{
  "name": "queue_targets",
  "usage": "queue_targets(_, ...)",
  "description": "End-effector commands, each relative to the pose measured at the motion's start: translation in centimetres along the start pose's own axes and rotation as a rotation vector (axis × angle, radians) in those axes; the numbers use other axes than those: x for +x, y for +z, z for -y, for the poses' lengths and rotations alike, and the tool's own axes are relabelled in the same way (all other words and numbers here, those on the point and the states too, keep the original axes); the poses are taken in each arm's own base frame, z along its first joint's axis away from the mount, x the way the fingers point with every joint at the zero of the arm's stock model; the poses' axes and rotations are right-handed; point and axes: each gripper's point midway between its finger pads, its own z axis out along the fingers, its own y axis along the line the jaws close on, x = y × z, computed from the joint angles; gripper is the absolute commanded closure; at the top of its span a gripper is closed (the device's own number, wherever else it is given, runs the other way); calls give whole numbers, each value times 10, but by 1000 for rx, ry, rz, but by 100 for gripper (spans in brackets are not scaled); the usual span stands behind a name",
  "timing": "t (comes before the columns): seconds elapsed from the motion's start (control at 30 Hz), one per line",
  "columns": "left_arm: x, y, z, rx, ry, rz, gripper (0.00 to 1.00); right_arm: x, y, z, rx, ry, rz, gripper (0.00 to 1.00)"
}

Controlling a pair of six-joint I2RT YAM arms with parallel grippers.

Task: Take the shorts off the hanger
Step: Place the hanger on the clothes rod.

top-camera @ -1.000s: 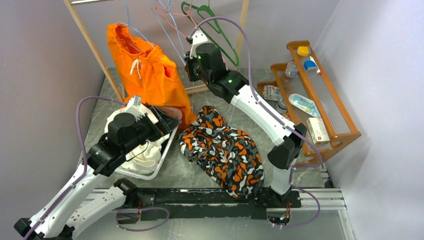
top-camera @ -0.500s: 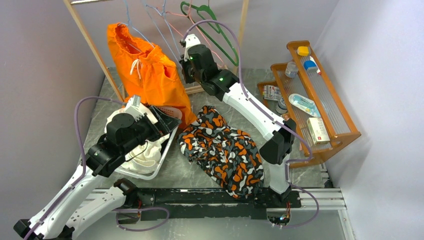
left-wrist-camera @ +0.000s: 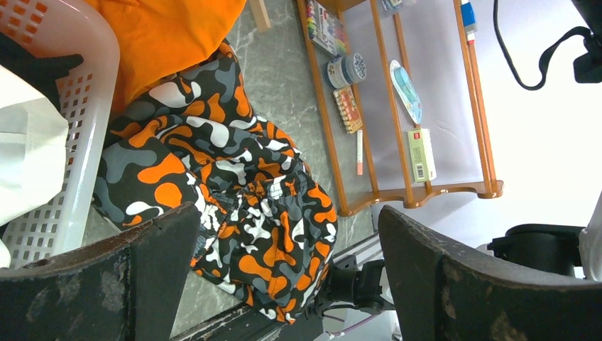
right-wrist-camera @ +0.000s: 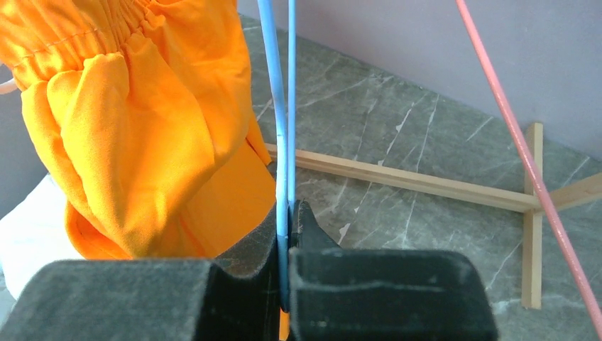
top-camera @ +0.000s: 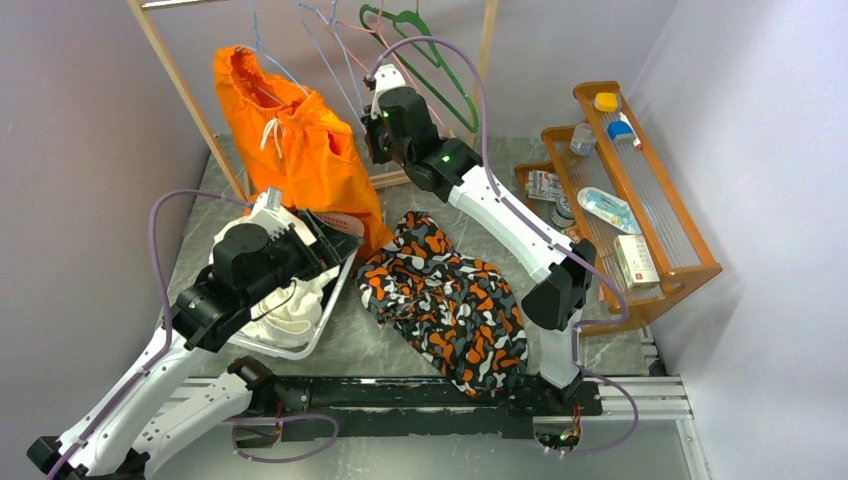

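You've got the grey marble-look table (right-wrist-camera: 397, 135) spread under everything, and at its far side the wooden clothes rack (top-camera: 185, 95). On the right edge sits the wooden shelf (left-wrist-camera: 426, 193), holding small boxes and packets.

Mid-table, the orange, black and white camouflage garment (top-camera: 450, 300) lies crumpled in a heap.

Now your target: the shorts (top-camera: 300, 150), bright orange, hang from the left part of the rack. The gathered waist is up top and the white drawstring dangles at the front. The lower edge drops to the far corner of the white plastic basket (left-wrist-camera: 78, 128), and the camouflage garment lies just beside that corner. A white garment (top-camera: 290, 315) is bundled in the basket.

Your left gripper (left-wrist-camera: 289, 220) is above the right-hand corner of the basket, just left of the camouflage garment. Its jaws are spread wide and nothing is between them.

Your right gripper (right-wrist-camera: 287, 213) is up by the rack, just right of the shorts. Its jaws are pinched tight on the wire of a blue hanger (right-wrist-camera: 275, 106). You can't tell from here whether that wire is the one carrying the shorts.

A pink hanger (right-wrist-camera: 496, 85) slants past on the right, and a green hanger (top-camera: 455, 92) hangs further along the rail.
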Motion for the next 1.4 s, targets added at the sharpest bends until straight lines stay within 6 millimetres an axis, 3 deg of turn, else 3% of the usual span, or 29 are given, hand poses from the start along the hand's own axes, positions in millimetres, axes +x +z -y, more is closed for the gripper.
queue_targets(0.0,-4,-4,18,60,10,-3,1,-33,-13,5,28,26,83,100)
queue_targets(0.2,-5,-5,17,53,16,-2,1,-24,2,8,52,10,44,100)
queue_targets(0.3,-6,-6,17,52,15,0,1,-29,3,8,41,19,53,100)
queue_targets(0.4,-6,-7,17,54,15,3,1,-15,15,6,41,17,22,100)
queue_targets(0.97,-4,-6,15,49,7,0,1,13,30,12,71,-14,-51,100)
queue_targets(1.07,-4,-6,15,51,10,1,1,10,29,19,91,-27,-58,100)
queue_targets(1.27,-4,-7,13,42,12,3,1,17,18,9,18,-28,-70,100)
queue_targets(1.37,-3,-6,13,49,8,-1,1,21,17,12,31,-29,-82,95)
